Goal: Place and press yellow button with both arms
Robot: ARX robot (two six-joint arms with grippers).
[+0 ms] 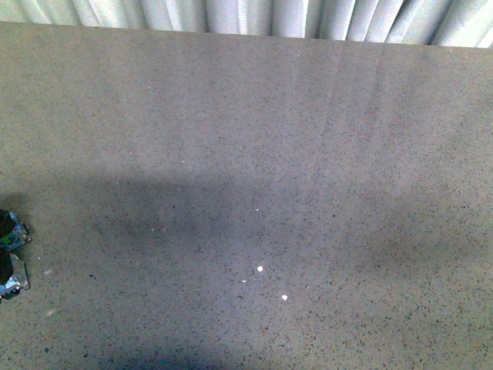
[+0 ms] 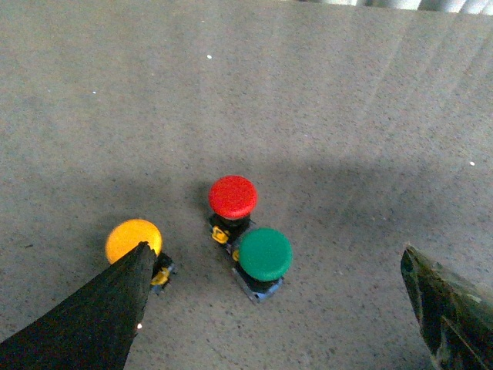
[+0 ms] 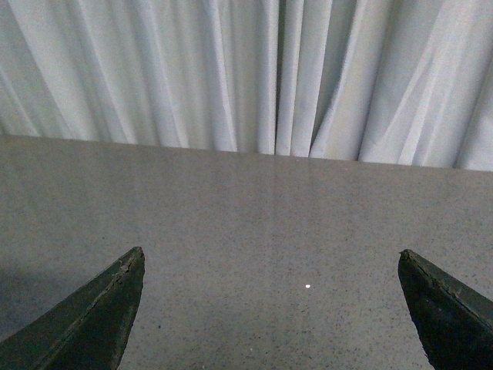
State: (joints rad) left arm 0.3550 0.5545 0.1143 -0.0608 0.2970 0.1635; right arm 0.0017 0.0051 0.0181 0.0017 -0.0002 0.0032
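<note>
Left wrist cam first: left gripper (image 2: 274, 249) has its jaws spread wide, nothing btwn them being held. One finger (image 2: 100, 316) has its tip right at the edge of the yellow button (image 2: 133, 239), overlapping the base in that view. Can't tell if it's actually touching tbh. The button stands upright on the table (image 2: 308, 92), dome up. Just beside it is a green button (image 2: 265, 253), and a red button (image 2: 233, 196) sits a bit further out, nearly touching the green one. All 3 are clustered close.

Right wrist cam: right gripper (image 3: 270, 253) also wide apart, empty, w/ only bare grey tabletop past the tips, then a white curtain (image 3: 231, 69) at the far edge.

Front cam: no arms in view. A dark shiny thing (image 1: 11, 254) w/ green + silver bits pokes in at the near left edge, a couple of white specks (image 1: 259, 269) sit mid-table, and the curtain runs along the back.
</note>
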